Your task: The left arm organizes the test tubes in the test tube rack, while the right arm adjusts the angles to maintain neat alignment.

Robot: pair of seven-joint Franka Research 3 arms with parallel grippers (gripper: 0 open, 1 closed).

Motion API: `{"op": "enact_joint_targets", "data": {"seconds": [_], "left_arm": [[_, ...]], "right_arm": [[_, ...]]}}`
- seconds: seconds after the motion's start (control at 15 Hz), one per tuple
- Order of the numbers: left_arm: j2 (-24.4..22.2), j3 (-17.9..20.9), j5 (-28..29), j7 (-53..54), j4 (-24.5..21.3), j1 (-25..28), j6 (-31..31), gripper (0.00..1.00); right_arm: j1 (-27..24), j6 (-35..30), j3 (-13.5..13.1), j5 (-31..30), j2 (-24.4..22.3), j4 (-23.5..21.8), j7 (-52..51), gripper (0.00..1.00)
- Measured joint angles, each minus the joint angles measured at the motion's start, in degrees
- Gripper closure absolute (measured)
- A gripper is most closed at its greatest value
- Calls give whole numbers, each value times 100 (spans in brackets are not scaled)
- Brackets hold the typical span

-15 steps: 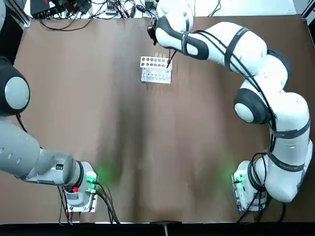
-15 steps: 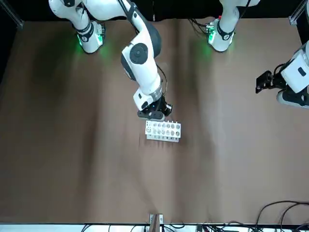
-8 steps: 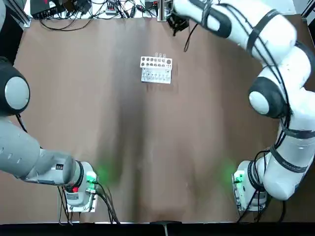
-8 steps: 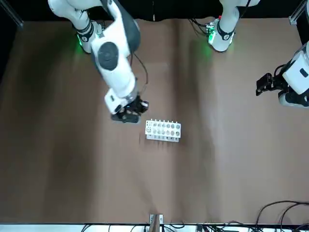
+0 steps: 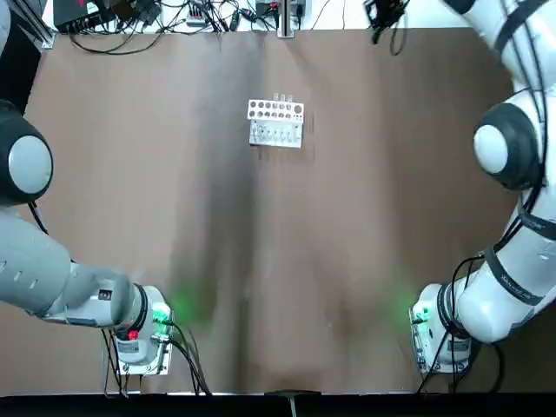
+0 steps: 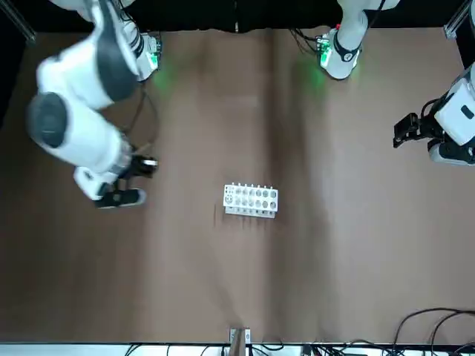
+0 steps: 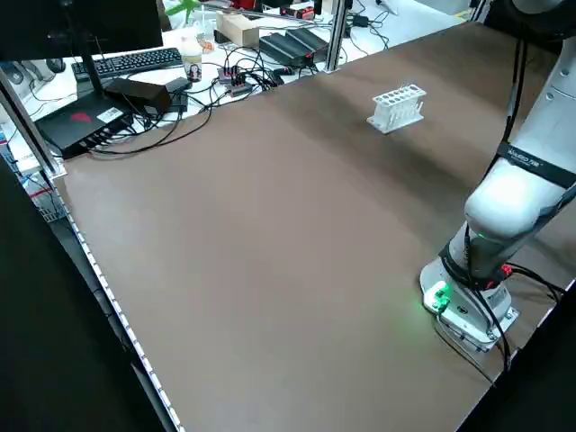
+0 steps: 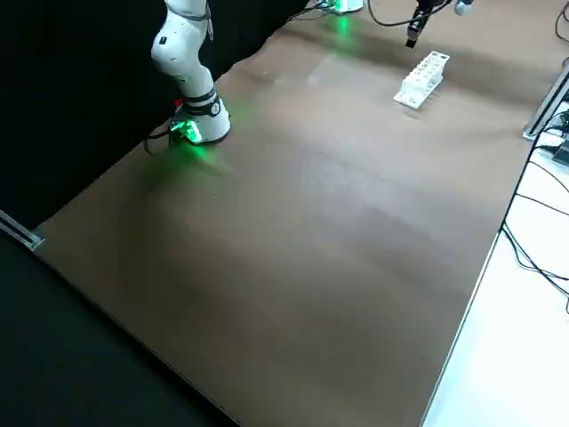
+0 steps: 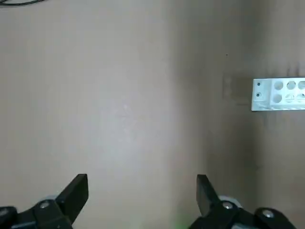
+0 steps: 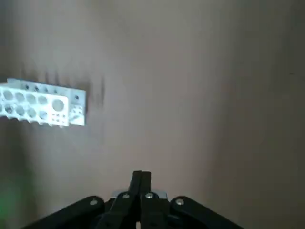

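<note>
R gripper shut, off to the rack's right; rack lies crosswise.
R gripper (image 10: 142,174): fingers tight tog., nothing btwn, well apart from the rack. L gripper (image 9: 142,188): fingers wide apart, empty, out over the robot's L side. White test tube rack (image 5: 276,123) upright on the far part of the table (image 5: 200,217), btwn the arms; long axis runs L–R, approx. parallel to the far edge, holes facing up. Small clear bits poke past its far side; can't tell if tubes.
</note>
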Motion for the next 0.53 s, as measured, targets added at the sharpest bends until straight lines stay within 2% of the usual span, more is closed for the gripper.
{"op": "enact_joint_targets", "data": {"seconds": [0.33, 0.4, 0.53], "left_arm": [[0, -3, 0, 0, 0, 0, 1, 0], [0, -3, 0, 0, -1, 0, 1, 0], [0, -3, 0, 0, -1, 0, 1, 0]], "right_arm": [[-920, -766, -3, -9, -525, -3, -1424, 99], [-1273, -943, -6, -27, -686, -19, -1854, 99], [-1474, -1001, -6, -229, -886, -122, -1999, 99]]}}
